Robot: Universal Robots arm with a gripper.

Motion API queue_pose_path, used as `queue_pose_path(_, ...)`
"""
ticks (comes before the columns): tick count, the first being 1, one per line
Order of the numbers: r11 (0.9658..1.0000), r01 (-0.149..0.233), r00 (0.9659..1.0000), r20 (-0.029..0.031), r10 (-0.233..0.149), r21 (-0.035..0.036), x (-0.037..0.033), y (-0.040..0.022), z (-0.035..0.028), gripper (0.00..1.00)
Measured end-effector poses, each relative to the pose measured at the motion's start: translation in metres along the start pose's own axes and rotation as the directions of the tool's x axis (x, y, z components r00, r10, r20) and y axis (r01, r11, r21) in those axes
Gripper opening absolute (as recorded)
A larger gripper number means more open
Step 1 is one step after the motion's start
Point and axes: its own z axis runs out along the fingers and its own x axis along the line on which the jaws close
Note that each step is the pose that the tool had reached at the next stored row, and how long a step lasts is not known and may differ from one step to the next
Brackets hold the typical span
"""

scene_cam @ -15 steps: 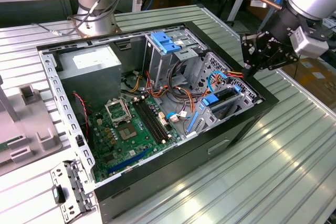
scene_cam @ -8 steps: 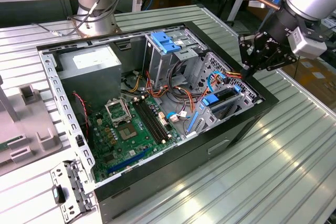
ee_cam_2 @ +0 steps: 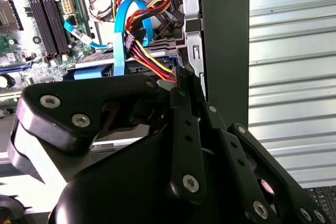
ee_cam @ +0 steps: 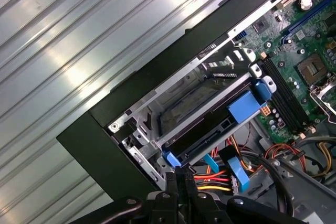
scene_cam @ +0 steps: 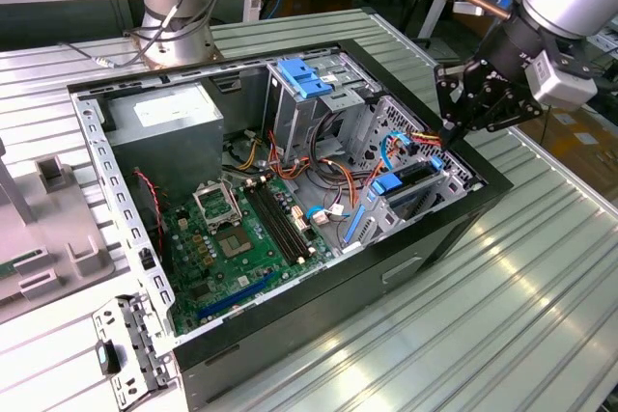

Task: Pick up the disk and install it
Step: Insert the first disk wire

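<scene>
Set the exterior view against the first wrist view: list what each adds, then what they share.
Exterior view: the grey power supply box and the arm's base behind the case. First wrist view: a screw at the drive bay's corner. Both: the disk lying in the bay, the gripper close by it, the motherboard and the ribbed table.

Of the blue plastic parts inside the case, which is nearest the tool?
The disk with its blue rails, seated in the bay directly below the tool; the pale-blue ribbed clip sits farther away.
</scene>
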Motion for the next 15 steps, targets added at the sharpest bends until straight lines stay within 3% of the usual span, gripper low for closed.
queue_pose_path(15, 1.0000, 0.000, 1.0000, 0.0000, 0.000, 0.0000, -0.0091, 0.0073, 0.0004, 0.17)
